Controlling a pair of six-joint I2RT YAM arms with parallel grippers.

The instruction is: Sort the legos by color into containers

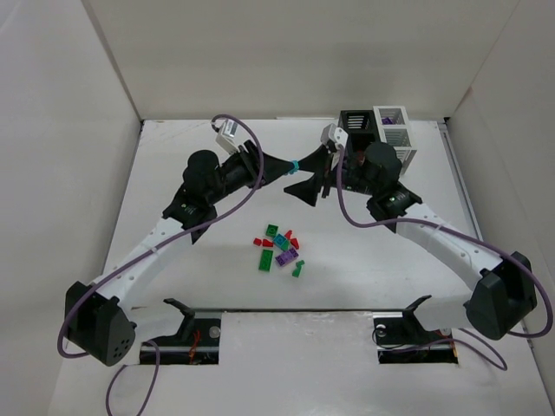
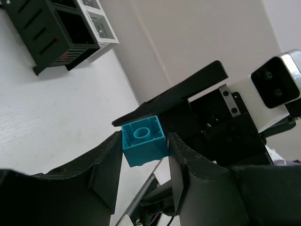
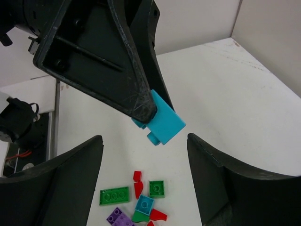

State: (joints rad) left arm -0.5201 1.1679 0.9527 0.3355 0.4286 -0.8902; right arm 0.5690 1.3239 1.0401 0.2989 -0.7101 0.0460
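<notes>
My left gripper [image 1: 293, 166] [image 2: 143, 141] is shut on a teal lego [image 1: 295, 165] [image 2: 143, 146] [image 3: 164, 123], held in the air above the table. My right gripper [image 1: 314, 173] [image 3: 145, 141] stands open facing it, with the teal lego between its spread fingers and touching neither. The loose legos [image 1: 279, 247] [image 3: 141, 202], green, red, purple and teal, lie in a pile on the table below. The containers, a black bin [image 1: 355, 126] [image 2: 56, 33] joined to a white bin [image 1: 395, 130] [image 2: 101, 23], stand at the back right behind my right arm.
White walls [image 1: 87, 130] close in the table on the left, back and right. Two black arm mounts [image 1: 186, 316] [image 1: 408, 312] sit at the near edge. Purple cables [image 1: 243, 134] loop off both arms.
</notes>
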